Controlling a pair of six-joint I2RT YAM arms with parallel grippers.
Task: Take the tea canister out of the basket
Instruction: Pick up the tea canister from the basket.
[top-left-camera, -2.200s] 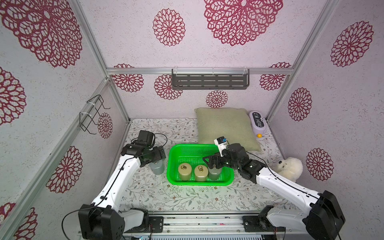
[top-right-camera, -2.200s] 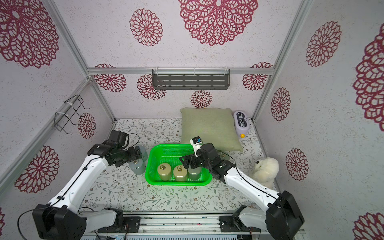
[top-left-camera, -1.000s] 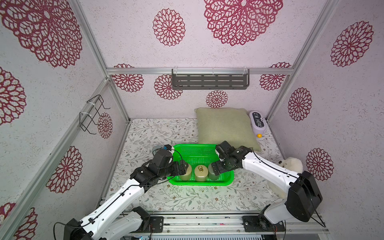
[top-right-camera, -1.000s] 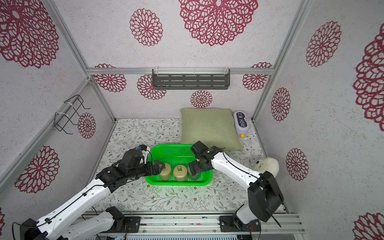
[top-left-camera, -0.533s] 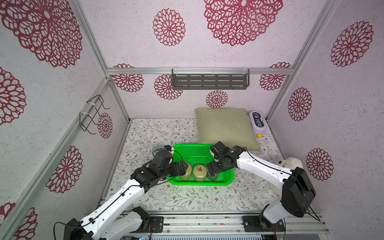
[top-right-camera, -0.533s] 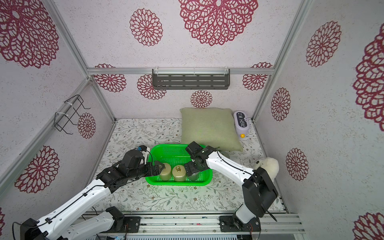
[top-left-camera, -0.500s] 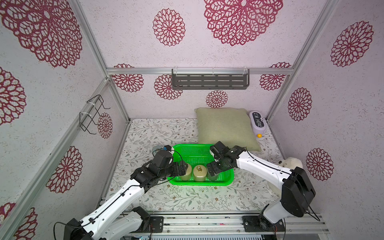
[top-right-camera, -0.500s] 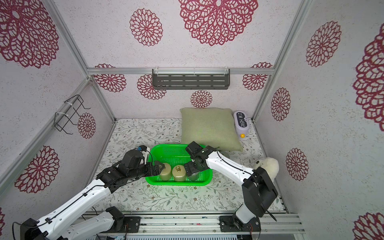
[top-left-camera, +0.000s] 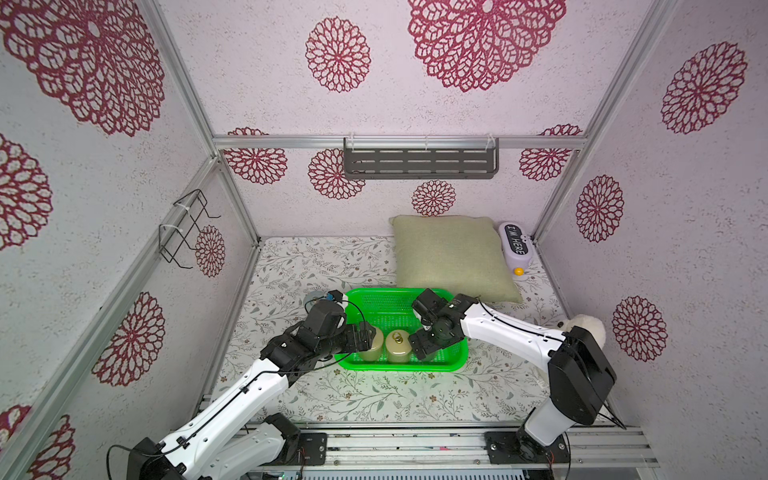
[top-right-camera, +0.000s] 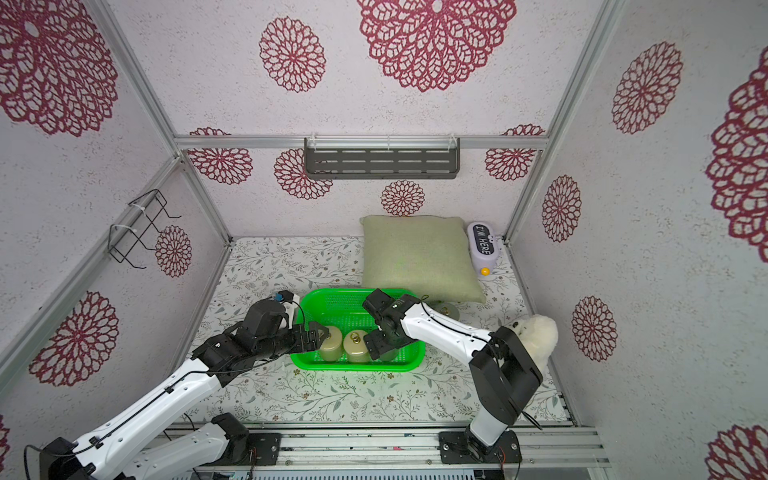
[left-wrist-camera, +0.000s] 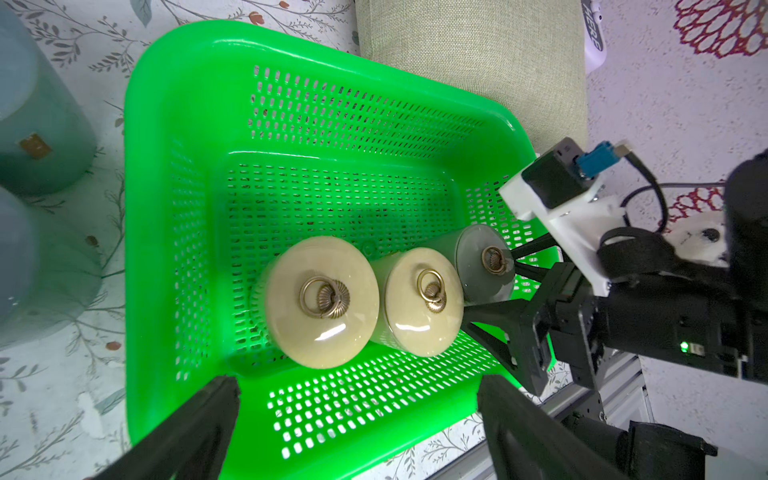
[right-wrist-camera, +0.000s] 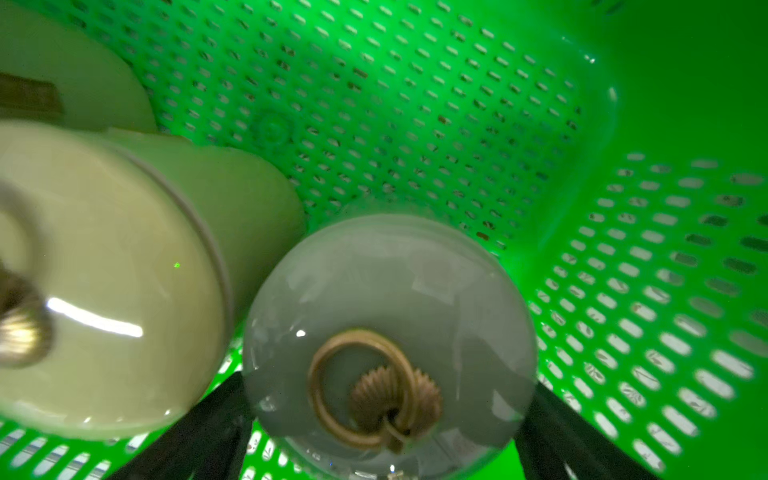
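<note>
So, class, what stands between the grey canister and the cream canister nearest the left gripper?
A second cream canister; the left wrist view shows it in a row with the grey canister in the basket.

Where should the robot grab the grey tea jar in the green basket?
Probably by its round sides just under the lid, coming down from above: the grey canister stands upright in the basket, and the open right gripper straddles it. The lid ring looks too small and loose.
</note>
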